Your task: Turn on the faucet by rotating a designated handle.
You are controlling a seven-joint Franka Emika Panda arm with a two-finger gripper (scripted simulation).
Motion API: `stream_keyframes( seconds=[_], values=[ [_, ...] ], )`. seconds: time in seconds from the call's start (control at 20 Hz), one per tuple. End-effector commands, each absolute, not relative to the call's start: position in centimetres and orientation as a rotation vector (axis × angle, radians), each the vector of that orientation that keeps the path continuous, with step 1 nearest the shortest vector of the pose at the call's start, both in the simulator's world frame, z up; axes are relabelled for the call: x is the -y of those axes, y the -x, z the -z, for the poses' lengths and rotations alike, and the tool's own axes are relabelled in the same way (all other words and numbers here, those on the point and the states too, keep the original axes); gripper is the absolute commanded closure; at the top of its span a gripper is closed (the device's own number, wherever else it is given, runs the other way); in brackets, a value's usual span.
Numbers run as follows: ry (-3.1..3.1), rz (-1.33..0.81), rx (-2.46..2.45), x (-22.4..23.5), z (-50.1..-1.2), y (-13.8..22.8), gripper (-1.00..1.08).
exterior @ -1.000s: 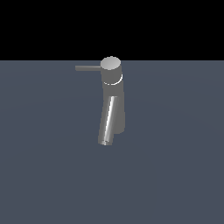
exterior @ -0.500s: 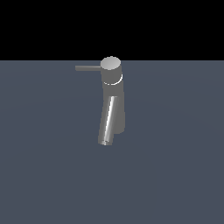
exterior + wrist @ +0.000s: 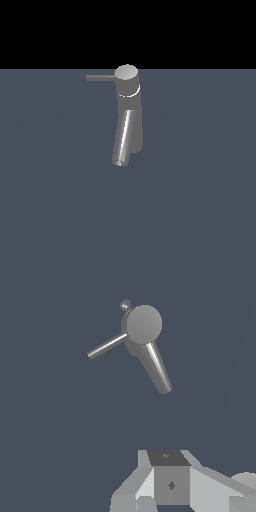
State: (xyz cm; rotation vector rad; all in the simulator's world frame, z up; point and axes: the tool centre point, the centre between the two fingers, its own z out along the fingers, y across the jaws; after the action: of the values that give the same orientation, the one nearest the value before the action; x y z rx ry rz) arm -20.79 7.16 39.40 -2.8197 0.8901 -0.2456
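grey floor; jaws well above faucet (image 3: 144,326), handle (image 3: 106,346) untouched.

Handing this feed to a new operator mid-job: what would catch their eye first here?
The grey faucet standing alone mid-scene on the flat surface, its shiny spout slanting down. Next, the thin handle jutting from the cap toward the exterior view's left. The gripper shows only in the wrist view, apart from the faucet.
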Motion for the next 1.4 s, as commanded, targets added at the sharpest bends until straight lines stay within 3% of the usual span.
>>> stream_keyframes(
  seconds=[0.0, 1.35],
  values=[
    [2.769, 0.274, -0.980, -7.7, -38.6, 19.9, 1.08],
    [2.151, 0.510, -1.726, -10.1, -31.8, 8.4, 1.08]
  ],
)
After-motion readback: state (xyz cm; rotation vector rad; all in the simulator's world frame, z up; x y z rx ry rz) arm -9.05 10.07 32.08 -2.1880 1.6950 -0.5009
